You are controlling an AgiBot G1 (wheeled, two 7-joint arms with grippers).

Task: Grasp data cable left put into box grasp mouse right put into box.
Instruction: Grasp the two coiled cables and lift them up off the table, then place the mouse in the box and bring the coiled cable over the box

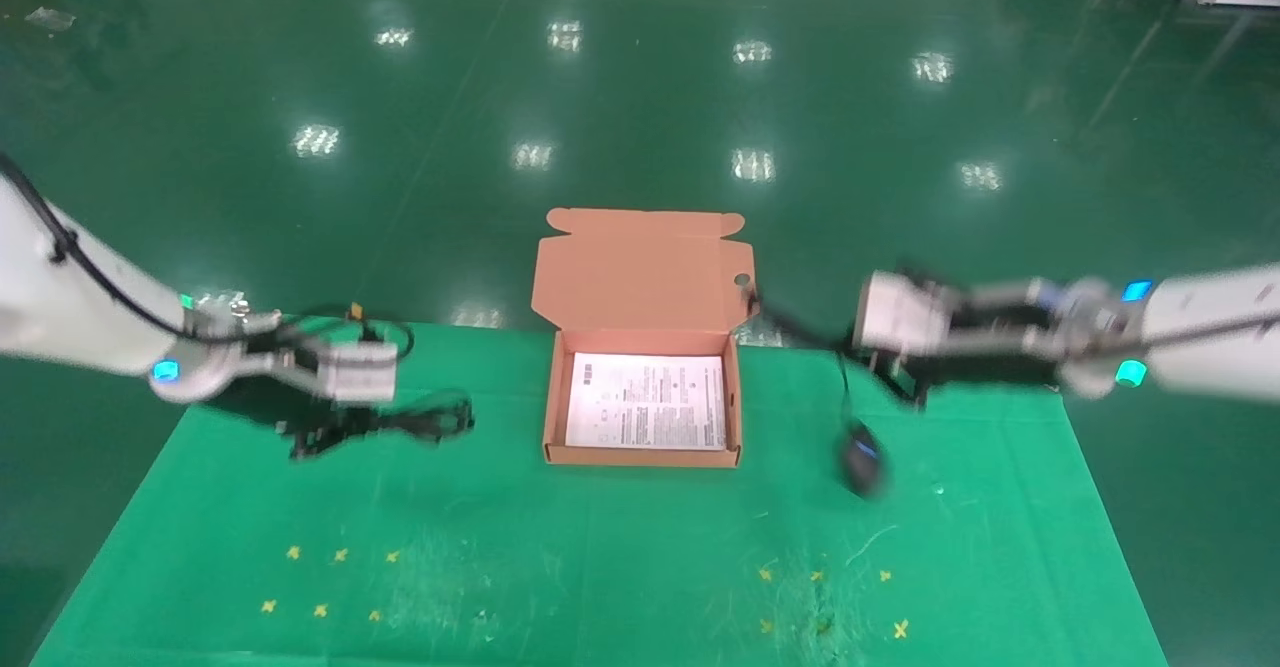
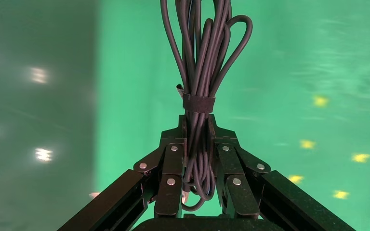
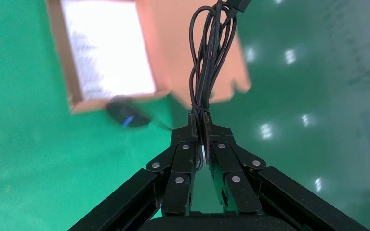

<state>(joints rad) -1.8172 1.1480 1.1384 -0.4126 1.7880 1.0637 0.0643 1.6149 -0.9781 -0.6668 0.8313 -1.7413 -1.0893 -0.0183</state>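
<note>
The open orange-brown box (image 1: 640, 455) stands mid-table with a white printed sheet inside and its flap lid raised at the back. My left gripper (image 1: 330, 425) is left of the box, well above the cloth, shut on the data cable (image 1: 410, 419). In the left wrist view the strapped black bundle (image 2: 200, 72) sits clamped in that gripper (image 2: 197, 126). My right gripper (image 1: 900, 379) is right of the box, shut on the mouse's coiled cord (image 3: 207, 62). The black mouse (image 1: 862, 457) hangs below it, blurred, near the cloth. The right wrist view shows the gripper (image 3: 201, 126), the mouse (image 3: 125, 114) and the box (image 3: 72, 82).
The green cloth table (image 1: 600, 567) has yellow cross marks at front left (image 1: 320, 609) and front right (image 1: 885, 575). Its back edge runs just behind the box, with shiny green floor beyond it. Part of the mouse cord reaches toward the lid's right edge (image 1: 790, 327).
</note>
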